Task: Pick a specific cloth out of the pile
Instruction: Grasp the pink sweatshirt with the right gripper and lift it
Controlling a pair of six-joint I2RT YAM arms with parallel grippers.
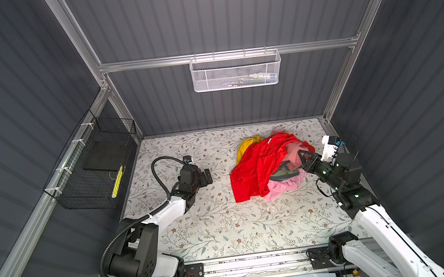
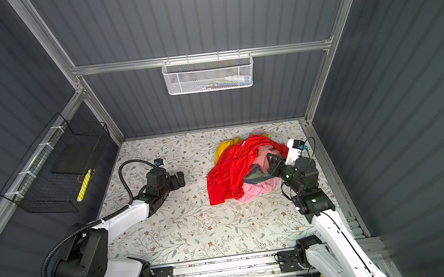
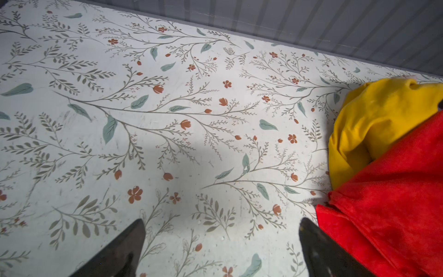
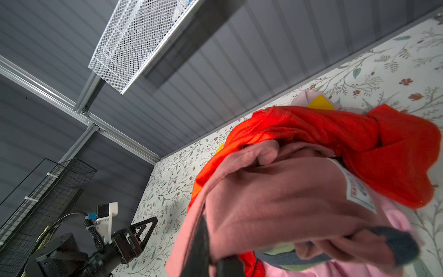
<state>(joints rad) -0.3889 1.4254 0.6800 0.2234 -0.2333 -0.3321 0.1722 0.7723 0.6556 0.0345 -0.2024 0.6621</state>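
Floral worktop (image 1: 211,230) in a grey booth, pile (image 1: 254,166) sitting a little right of centre on it, big red garment (image 1: 250,175) covering most of it. I see the salmon cloth (image 4: 275,191) at the pile's right edge, white patch (image 4: 359,191) showing, bunched in the right pincer (image 1: 305,155), which is clenched on it. Left pincer (image 3: 221,220) is spread wide over bare worktop just beside the red hem, gripping nothing.

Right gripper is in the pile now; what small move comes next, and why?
Probably lift the right gripper straight up a little. It looks shut on the cloth, and the red garment wraps around that cloth; a short lift would show whether it slides free.
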